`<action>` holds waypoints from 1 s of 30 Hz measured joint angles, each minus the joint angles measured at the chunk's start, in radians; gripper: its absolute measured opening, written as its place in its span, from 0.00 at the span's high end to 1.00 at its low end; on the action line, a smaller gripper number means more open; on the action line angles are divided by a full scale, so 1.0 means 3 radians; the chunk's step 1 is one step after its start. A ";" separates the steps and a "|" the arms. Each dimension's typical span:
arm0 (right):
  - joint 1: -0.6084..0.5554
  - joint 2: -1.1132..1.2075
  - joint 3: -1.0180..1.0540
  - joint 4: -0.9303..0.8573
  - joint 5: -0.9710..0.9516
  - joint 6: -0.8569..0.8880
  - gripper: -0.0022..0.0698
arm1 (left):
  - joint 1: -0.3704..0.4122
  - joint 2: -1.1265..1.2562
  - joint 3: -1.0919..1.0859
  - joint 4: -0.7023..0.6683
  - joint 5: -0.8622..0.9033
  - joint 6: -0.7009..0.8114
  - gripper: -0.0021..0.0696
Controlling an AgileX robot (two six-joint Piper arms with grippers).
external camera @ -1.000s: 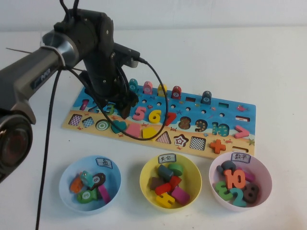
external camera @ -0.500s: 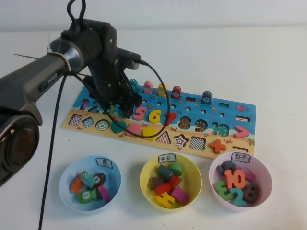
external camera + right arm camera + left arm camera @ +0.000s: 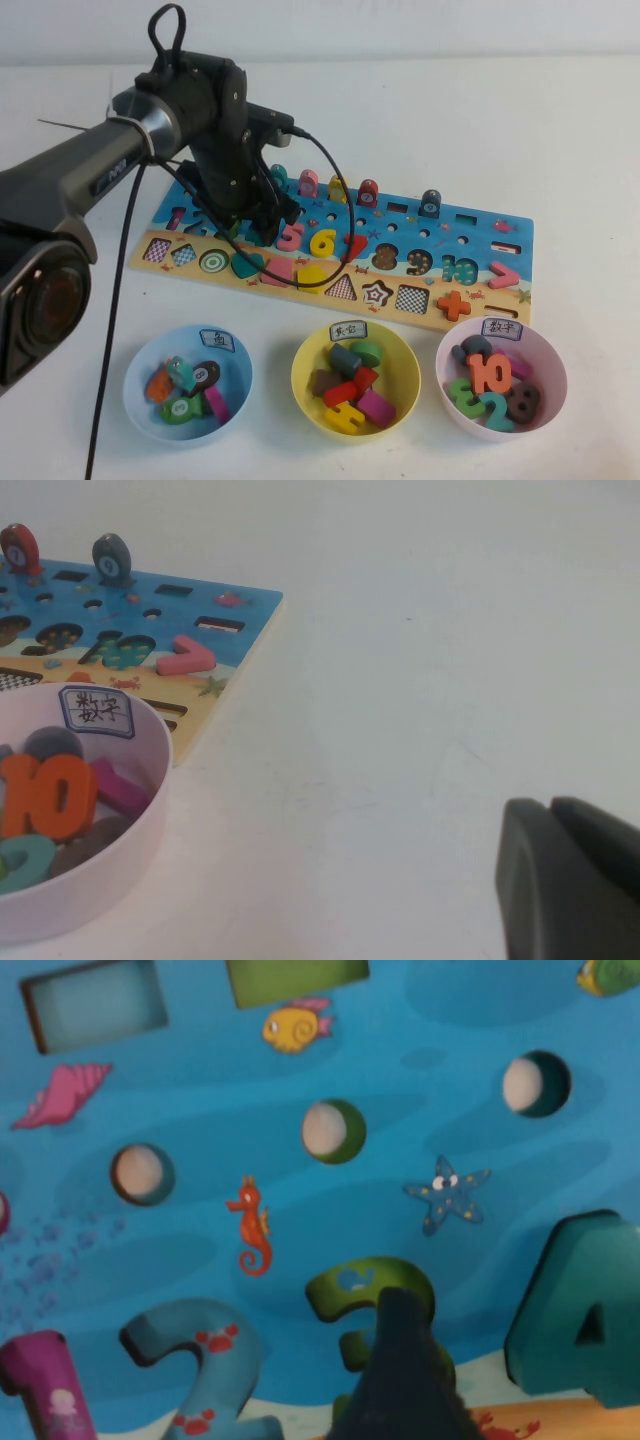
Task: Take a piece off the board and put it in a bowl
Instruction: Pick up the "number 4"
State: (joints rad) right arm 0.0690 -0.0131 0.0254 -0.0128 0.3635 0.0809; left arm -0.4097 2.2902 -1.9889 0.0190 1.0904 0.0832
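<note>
The teal "4" (image 3: 585,1310) lies in the number row of the board (image 3: 478,240), beside the green "3" (image 3: 350,1290). My left gripper (image 3: 263,228) hangs low over that spot and hides the "4" in the high view. It is open. One dark finger (image 3: 400,1370) stands in front of the "3", a small gap away from the "4". The pink-lilac bowl (image 3: 552,385) sits at the front right and holds several numerals. My right gripper (image 3: 550,805) is shut and empty above bare table, right of that bowl (image 3: 120,860).
A yellow bowl (image 3: 303,375) and a light blue bowl (image 3: 135,385), both holding pieces, stand in front of the board. Pegs (image 3: 368,192) stand upright along the board's far edge. The left arm's cable (image 3: 335,180) loops over the board.
My left gripper has shifted a little to the right along the number row, still over the "4". The bowls and the right gripper have not moved.
</note>
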 joint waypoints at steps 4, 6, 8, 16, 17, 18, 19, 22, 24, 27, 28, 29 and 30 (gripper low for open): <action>0.0000 0.0000 0.0000 0.0000 0.0000 0.0000 0.99 | 0.0000 0.0014 -0.0005 0.0000 0.0021 -0.0006 0.36; 0.0000 0.0000 0.0000 0.0000 0.0000 0.0000 0.99 | 0.0000 0.0014 -0.0005 0.0000 0.0021 -0.0006 0.36; 0.0000 0.0000 0.0000 0.0000 0.0000 0.0000 0.99 | 0.0000 0.0014 -0.0005 0.0000 0.0021 -0.0020 0.37; 0.0000 0.0000 0.0000 0.0000 0.0000 0.0000 0.99 | -0.0008 0.0014 -0.0005 -0.0063 0.0048 -0.0034 0.64; 0.0000 0.0000 0.0000 0.0000 0.0000 0.0000 0.99 | -0.0008 0.0014 -0.0005 -0.0063 0.0048 -0.0034 0.64; 0.0000 0.0000 0.0000 0.0000 0.0000 0.0000 0.99 | -0.0008 0.0014 -0.0005 -0.0040 0.0048 -0.0034 0.64; 0.0000 0.0000 0.0000 0.0000 0.0000 0.0000 0.99 | -0.0008 0.0014 -0.0005 -0.0063 0.0048 -0.0034 0.64; 0.0000 0.0000 0.0000 0.0000 0.0000 0.0000 0.99 | -0.0008 0.0014 -0.0005 -0.0040 0.0060 -0.0034 0.64; 0.0000 0.0000 0.0000 0.0000 0.0000 0.0000 0.99 | -0.0008 0.0014 -0.0005 -0.0040 0.0068 -0.0034 0.64; 0.0000 0.0000 0.0000 0.0000 0.0000 0.0000 0.99 | -0.0008 0.0014 -0.0005 -0.0040 0.0083 -0.0034 0.64; 0.0000 0.0000 0.0000 0.0000 0.0000 0.0000 0.99 | -0.0008 0.0014 -0.0005 -0.0040 0.0080 -0.0034 0.64; 0.0000 0.0000 0.0000 0.0000 0.0000 0.0000 0.99 | -0.0008 0.0014 -0.0005 -0.0040 0.0080 -0.0034 0.64; 0.0000 0.0000 0.0000 0.0000 0.0000 0.0000 0.99 | -0.0008 0.0014 -0.0005 -0.0040 0.0085 -0.0034 0.64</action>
State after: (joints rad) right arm 0.0690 -0.0131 0.0254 -0.0128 0.3635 0.0809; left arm -0.4121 2.2944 -1.9904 0.0069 1.1158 0.0731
